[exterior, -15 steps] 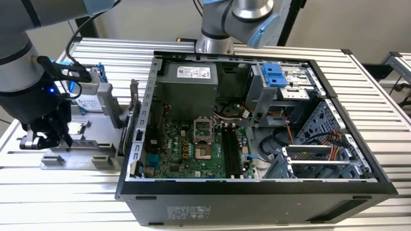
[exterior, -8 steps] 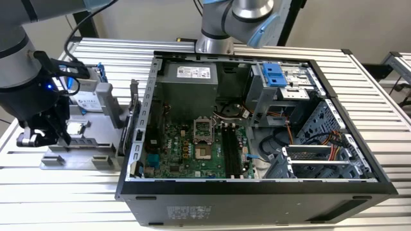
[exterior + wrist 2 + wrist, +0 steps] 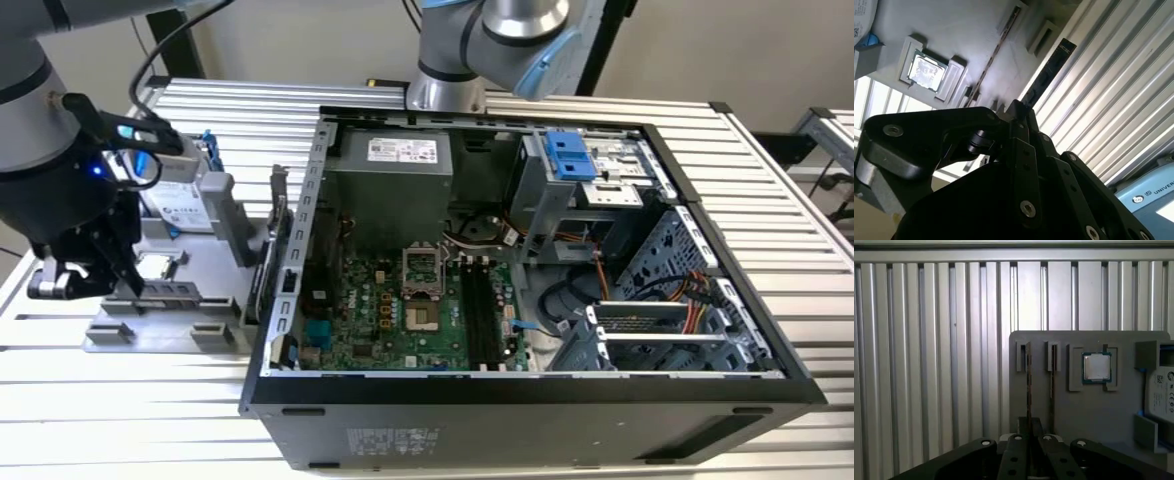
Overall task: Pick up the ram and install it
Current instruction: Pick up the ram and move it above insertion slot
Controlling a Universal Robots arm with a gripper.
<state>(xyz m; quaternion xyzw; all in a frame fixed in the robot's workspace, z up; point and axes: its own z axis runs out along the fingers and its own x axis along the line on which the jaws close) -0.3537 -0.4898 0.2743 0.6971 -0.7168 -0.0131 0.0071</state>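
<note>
Above the grey plastic holder [image 3: 1094, 415] on the ribbed metal tabletop [image 3: 929, 365] is the long, thin, dark ram stick [image 3: 1029, 385] on edge, with the black tool [image 3: 1029, 429] clamped on it. Grasped, I'd say, but not yet installed: the memory slots [image 3: 487, 312] in the open black computer case [image 3: 534, 410] look empty, well apart.

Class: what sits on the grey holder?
A second stick in slots (the ram is held above), a processor chip, a hard drive. The gripper hides both sticks' near ends.
</note>
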